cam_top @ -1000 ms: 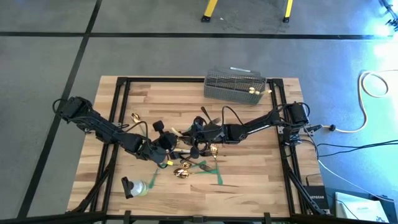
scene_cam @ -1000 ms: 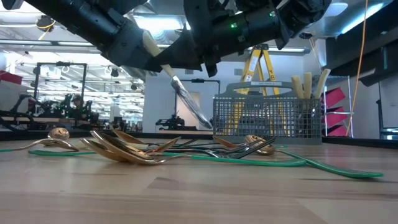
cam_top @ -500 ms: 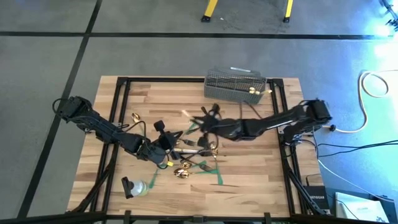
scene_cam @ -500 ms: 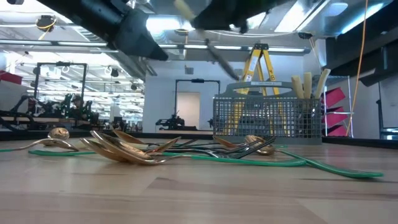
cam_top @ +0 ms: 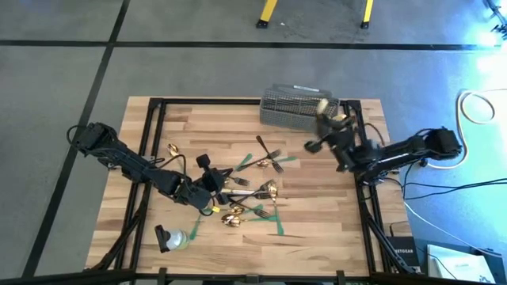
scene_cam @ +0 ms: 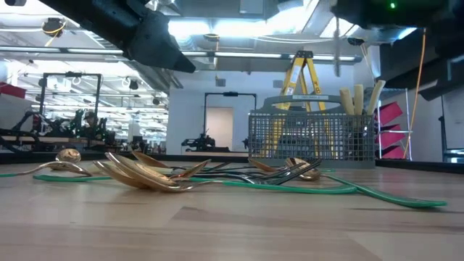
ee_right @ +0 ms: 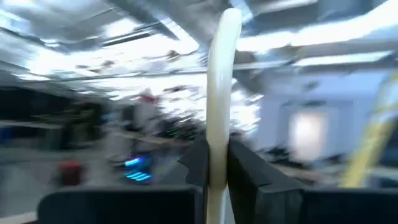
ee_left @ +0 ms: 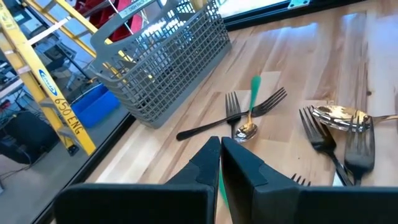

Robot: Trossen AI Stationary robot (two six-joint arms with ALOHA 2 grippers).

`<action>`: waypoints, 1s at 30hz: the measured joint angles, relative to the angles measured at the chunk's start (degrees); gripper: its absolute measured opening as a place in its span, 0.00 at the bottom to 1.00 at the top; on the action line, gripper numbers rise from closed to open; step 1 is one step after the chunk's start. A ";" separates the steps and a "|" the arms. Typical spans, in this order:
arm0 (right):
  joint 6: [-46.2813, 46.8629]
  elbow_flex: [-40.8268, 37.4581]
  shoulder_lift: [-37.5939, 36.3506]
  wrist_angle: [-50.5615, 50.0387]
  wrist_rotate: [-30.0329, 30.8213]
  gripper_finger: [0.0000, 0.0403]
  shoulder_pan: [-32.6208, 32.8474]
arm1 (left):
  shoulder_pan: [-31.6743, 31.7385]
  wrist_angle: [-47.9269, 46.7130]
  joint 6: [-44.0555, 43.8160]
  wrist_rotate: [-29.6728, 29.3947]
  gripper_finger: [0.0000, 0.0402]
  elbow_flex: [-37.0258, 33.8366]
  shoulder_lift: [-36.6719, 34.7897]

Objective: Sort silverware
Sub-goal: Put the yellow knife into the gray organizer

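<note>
Now the right gripper (ee_right: 216,163) is seen clamped on a cream-handled knife (ee_right: 219,93), the handle standing up between the two dark fingers (ee_right: 245,177), with the blade end hidden below. From above, this gripper (cam_top: 337,134) is placed at the right side of the tabletop (cam_top: 317,229), just beside the near right corner of the grey mesh basket (cam_top: 289,111), where other cream handles (scene_cam: 358,98) are already stood up at the right end.

A slip is the first risk: the knife is held on a narrow, smooth handle, and with the arm in motion it could be swung or twisted in the grip. It is judged that a tilted knife could catch on the basket rim or on the handles already inside, and be dropped outside or into the wrong compartment. The basket could also be nudged if the gripper is lowered too close to its wall.

Farther left, the left gripper (ee_left: 219,163) is held fully closed on nothing, low over the middle of the tabletop. Just ahead of it lie dark forks (ee_left: 239,112), a gold spoon (ee_left: 341,117) and green cutlery handles (cam_top: 269,216). Should that arm be moved, the loose pile of gold spoons (scene_cam: 148,174) could be scattered.
</note>
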 joint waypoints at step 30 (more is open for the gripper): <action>17.67 -0.29 -2.84 -17.89 -7.12 0.13 -35.78 | 0.07 -0.88 -0.01 2.30 0.00 -0.11 0.07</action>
